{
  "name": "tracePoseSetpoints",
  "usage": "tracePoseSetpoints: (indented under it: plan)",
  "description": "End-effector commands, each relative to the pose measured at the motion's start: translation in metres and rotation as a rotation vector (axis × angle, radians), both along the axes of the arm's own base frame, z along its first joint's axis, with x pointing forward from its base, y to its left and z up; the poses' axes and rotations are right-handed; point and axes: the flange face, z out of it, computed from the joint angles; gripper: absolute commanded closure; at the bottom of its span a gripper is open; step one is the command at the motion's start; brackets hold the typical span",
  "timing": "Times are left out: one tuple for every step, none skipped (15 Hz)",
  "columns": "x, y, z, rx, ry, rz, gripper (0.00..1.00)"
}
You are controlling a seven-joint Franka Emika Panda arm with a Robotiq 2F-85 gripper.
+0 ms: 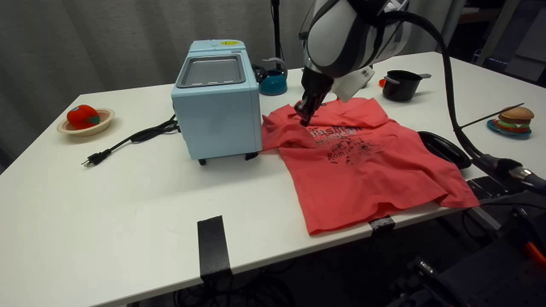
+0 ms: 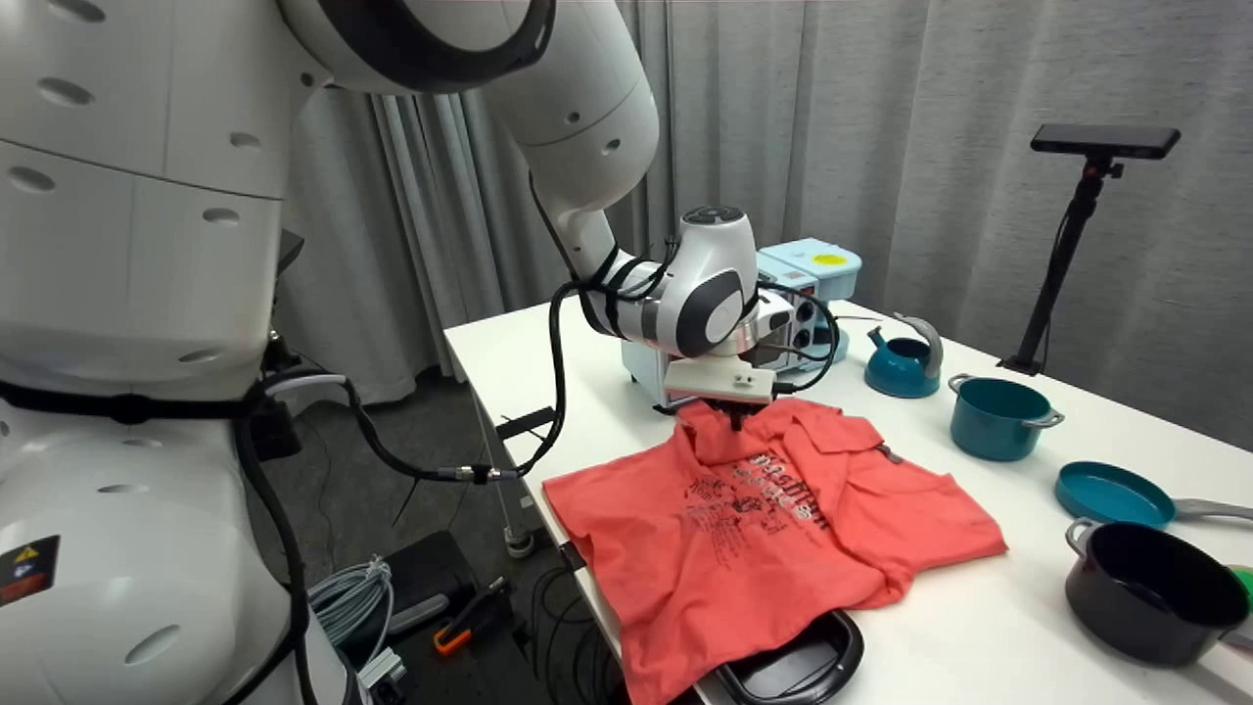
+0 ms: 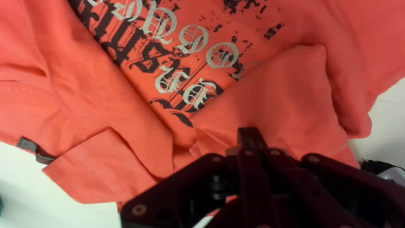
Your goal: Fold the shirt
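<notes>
Coral-red shirt (image 1: 362, 179) — rumpled, partly folded over

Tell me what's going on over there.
A robot arm is working on folding a coral-red shirt on the white table, next to a light-blue appliance. Its tool looks shut at the shirt's upper part; whether it has a grip is unclear. Flaps cover parts of the print, while the lower part lies unfolded.

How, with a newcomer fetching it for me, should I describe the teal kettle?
In an exterior view, find the light-blue countertop appliance beyond the coral-red T-shirt. Just to its right there stands the teal kettle, with the teal pot next along. Unlike the pot, it has a spout and a single grey handle arching over the top.
</notes>
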Motion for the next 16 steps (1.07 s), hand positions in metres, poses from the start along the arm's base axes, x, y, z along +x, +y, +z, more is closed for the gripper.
tracePoseSetpoints:
  plan:
    - [0.011,0.005,-0.005,0.053,0.042,0.039,0.72]
    - [0.013,0.006,-0.005,0.051,0.049,0.043,0.66]
    - [0.015,0.008,-0.005,0.055,0.056,0.053,0.57]
    - [0.016,0.009,-0.005,0.051,0.058,0.062,0.50]
    - [0.019,0.010,-0.005,0.050,0.065,0.070,0.43]
    - [0.021,0.011,-0.005,0.047,0.068,0.075,0.35]
    - [0.022,0.014,-0.006,0.048,0.073,0.082,0.28]
    - [0.024,0.016,-0.007,0.050,0.078,0.089,0.20]
    - [0.025,0.017,-0.008,0.052,0.085,0.097,0.13]
    - [0.026,0.018,-0.010,0.055,0.094,0.104,0.09]
    - [0.027,0.019,-0.012,0.064,0.104,0.109,0.48]
    - [0.026,0.022,-0.016,0.071,0.113,0.111,0.44]
    - [0.026,0.022,-0.018,0.077,0.123,0.108,0.45]
    - [0.027,0.022,-0.020,0.081,0.128,0.106,0.51]
    - [0.027,0.022,-0.021,0.084,0.134,0.104,0.60]
    - [0.028,0.021,-0.022,0.088,0.138,0.098,0.68]
